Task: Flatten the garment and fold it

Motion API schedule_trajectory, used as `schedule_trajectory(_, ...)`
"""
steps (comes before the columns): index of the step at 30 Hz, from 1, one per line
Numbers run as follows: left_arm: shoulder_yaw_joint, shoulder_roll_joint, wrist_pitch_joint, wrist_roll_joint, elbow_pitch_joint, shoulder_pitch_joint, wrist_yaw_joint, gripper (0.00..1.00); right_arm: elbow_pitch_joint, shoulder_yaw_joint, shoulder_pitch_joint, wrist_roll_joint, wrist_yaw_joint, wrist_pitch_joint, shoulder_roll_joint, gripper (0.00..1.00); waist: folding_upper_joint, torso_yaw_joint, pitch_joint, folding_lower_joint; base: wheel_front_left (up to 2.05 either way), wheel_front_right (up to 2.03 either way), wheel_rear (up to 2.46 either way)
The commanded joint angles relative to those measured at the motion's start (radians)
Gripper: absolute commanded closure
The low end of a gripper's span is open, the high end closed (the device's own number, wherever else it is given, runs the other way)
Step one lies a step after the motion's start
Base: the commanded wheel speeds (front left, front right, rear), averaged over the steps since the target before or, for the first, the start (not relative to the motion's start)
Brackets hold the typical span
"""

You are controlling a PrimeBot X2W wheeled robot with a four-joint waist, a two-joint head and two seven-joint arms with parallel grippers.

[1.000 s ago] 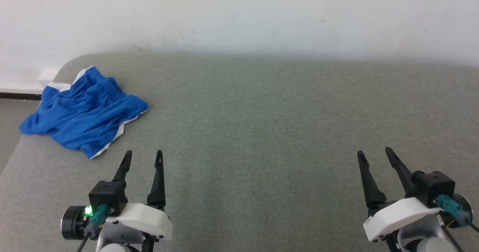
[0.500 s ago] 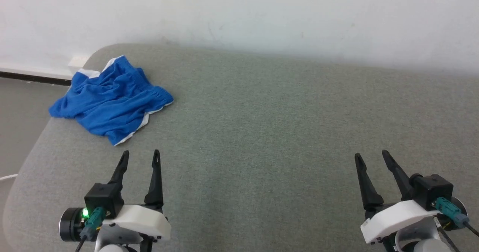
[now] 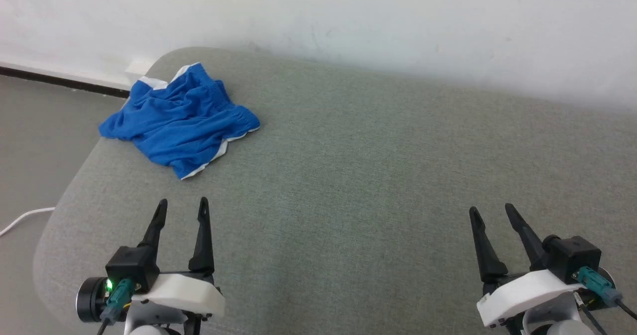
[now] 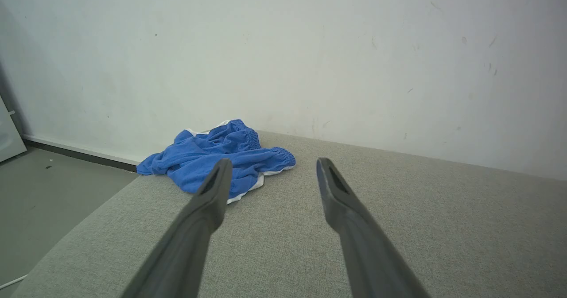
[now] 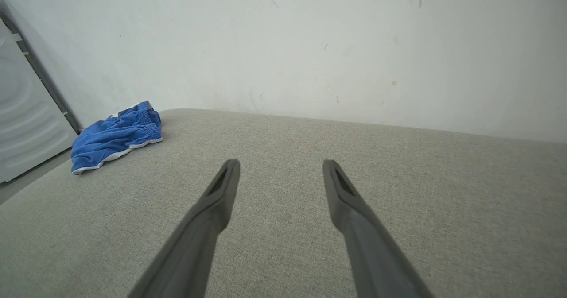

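My whole body, arms included, has turned since 1 second ago: the whole picture has slid sideways, while the shorts lie as they did. They sit in a rumpled blue heap on the far left corner of the tabletop. The gathered waistband is on the side away from that corner, and white trim edges the nearer hem. One fold seems to reach the tabletop's edge just beside the corner.

Outward from there, the left pincer hovers near the corner, short of the heap and touching nothing, its 2 fingers apart. The right pincer is well apart from the corner, also spread and empty. Beyond the corner are a pale wall and grey floor.

The step in hand looks like the approach, with flattening not yet begun. To do it well, I would bring both arms toward the corner rather than only 1. Each pincer should take a single layer at an end of the waistband, because thin fabric bunches easily. Then draw the shorts away from the corner to open tabletop before spreading them, so no cloth slips off the edge.
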Motion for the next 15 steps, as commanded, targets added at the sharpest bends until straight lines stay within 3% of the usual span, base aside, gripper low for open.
schedule_trajectory(1, 0.004, -0.002, -0.011, -0.009, 0.003, 0.012, -0.004, 0.00, 0.003, 0.003, 0.008, 0.010, -0.001, -0.009, 0.002, 0.00, 0.0000, 0.010, 0.002, 0.0000, 0.00, 0.00, 0.00)
schedule_trajectory(15, 0.016, -0.002, -0.040, -0.024, 0.011, 0.012, -0.008, 0.00, 0.031, 0.013, 0.005, 0.034, -0.001, -0.038, 0.002, 0.00, 0.0000, 0.072, 0.004, 0.0000, 0.00, 0.00, 0.00)
